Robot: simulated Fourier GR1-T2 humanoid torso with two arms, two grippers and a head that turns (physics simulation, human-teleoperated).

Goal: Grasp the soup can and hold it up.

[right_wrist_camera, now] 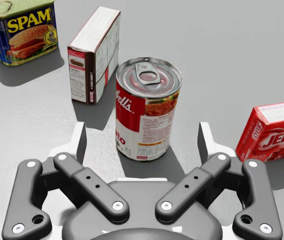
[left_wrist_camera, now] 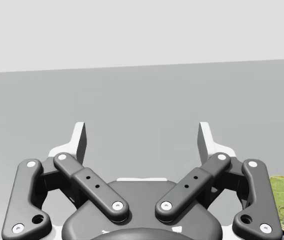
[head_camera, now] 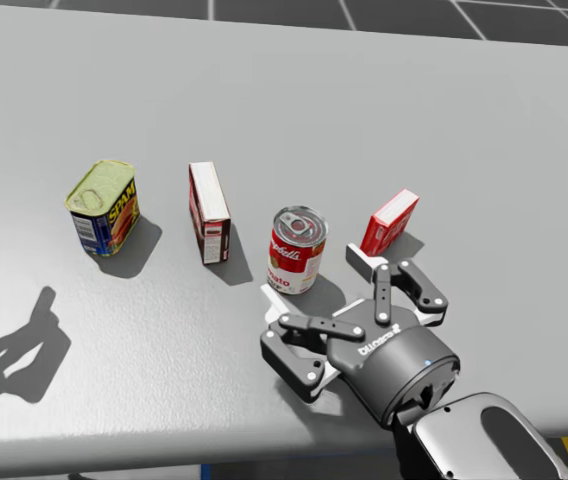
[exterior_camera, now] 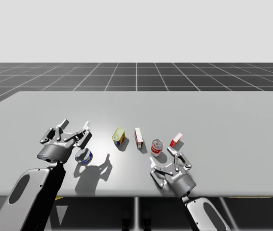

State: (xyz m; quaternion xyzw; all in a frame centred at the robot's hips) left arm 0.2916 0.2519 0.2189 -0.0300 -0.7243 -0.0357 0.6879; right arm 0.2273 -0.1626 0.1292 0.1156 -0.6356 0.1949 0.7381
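Zero contact so far: soup can [right_wrist_camera: 148, 107] upright on table [exterior_camera: 232, 115] near front edge, just ahead of right gripper [right_wrist_camera: 142, 137], whose fingers are spread wide and untouching. Left gripper [left_wrist_camera: 143, 135] released, empty. Remaining: advance, clamp, lift.

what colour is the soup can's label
The soup can has a label that is red on top and white below; the right wrist view shows it best.

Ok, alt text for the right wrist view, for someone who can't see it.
A red and white soup can stands upright on the table between the open jaws of my right gripper, touching neither. Beyond it stand a white and brown box and a blue tin; a red box sits beside it.
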